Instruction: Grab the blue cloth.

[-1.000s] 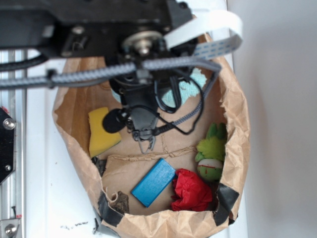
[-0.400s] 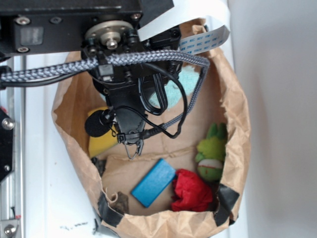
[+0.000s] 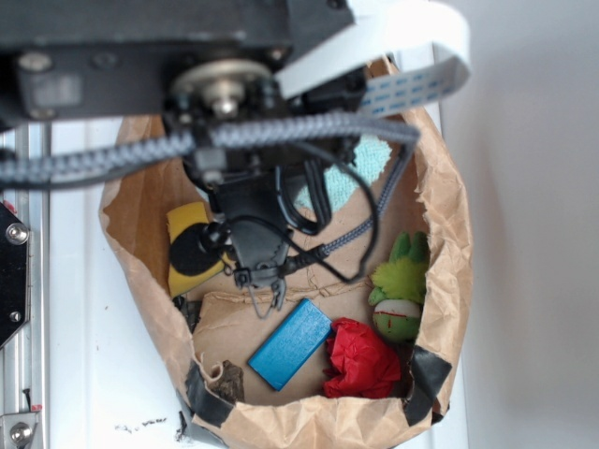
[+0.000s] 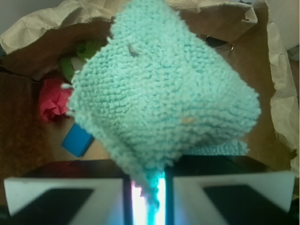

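Gripper (image 4: 146, 190): jaws nearly closed, a fold of the blue cloth (image 4: 159, 93) pinched between them; the cloth fans out above the jaws and fills most of the wrist view. Exterior view: cloth (image 3: 360, 164) partly hidden behind the arm at 12 o'clock in the paper bag (image 3: 449, 243). Also in bag: yellow sponge (image 3: 192, 248) at 9 o'clock, blue block (image 3: 290, 343) and red cloth (image 3: 360, 360) at 6 o'clock, green plush toy (image 3: 401, 285) at 3 o'clock.

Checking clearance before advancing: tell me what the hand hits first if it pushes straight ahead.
Probably the paper bag or something in it, beyond the blue cloth pinched in the hand and filling the line ahead. Depth is unclear.
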You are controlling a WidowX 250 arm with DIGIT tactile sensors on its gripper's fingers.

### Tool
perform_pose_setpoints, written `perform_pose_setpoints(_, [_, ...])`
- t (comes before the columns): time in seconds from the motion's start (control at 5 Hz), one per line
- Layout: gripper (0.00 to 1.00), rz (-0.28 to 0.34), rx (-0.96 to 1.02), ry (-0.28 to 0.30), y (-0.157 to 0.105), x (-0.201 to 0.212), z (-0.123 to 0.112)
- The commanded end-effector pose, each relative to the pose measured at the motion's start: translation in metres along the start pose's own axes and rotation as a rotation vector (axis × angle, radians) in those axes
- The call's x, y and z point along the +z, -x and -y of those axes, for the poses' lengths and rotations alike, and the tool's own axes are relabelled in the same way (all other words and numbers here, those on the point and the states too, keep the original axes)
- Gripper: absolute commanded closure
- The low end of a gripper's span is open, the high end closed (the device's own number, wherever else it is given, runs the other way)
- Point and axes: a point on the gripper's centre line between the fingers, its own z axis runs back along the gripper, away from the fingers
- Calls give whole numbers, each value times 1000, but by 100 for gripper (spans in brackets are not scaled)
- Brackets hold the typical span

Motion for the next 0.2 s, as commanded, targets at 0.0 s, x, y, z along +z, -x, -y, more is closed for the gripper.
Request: perform_pose_setpoints(0.0, [100,69,1,14,-8,18,-7])
